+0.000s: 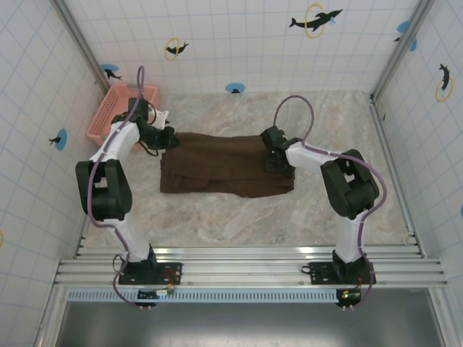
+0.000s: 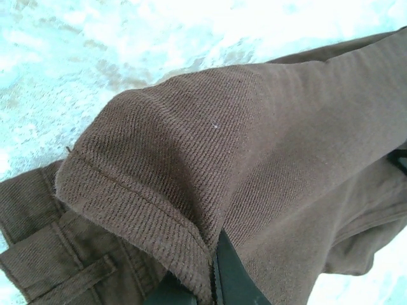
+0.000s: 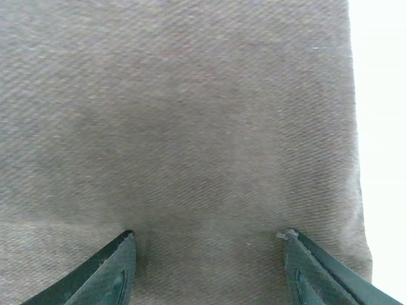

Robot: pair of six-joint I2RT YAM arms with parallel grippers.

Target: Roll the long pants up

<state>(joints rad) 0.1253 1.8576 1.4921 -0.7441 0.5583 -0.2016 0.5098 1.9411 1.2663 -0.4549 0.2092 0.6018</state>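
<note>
The long pants (image 1: 217, 172) lie folded into a broad dark brown band on the marbled desk (image 1: 239, 228), roughly at its middle. A pink basket (image 1: 108, 114) sits off their far left corner, near but apart from the fabric. The left tool (image 1: 168, 139) is at the pants' far left corner. In the left wrist view, the left tool (image 2: 206, 287) is clenched on a stitched hem, and the cloth arches up over its dark fingers (image 2: 236, 279). The right tool (image 1: 279, 163) rests on the pants near their right end. Seen from the right wrist, the right tool (image 3: 210, 237) is released, its fingertips (image 3: 126, 244) spread wide and touching the flat twill.
</note>
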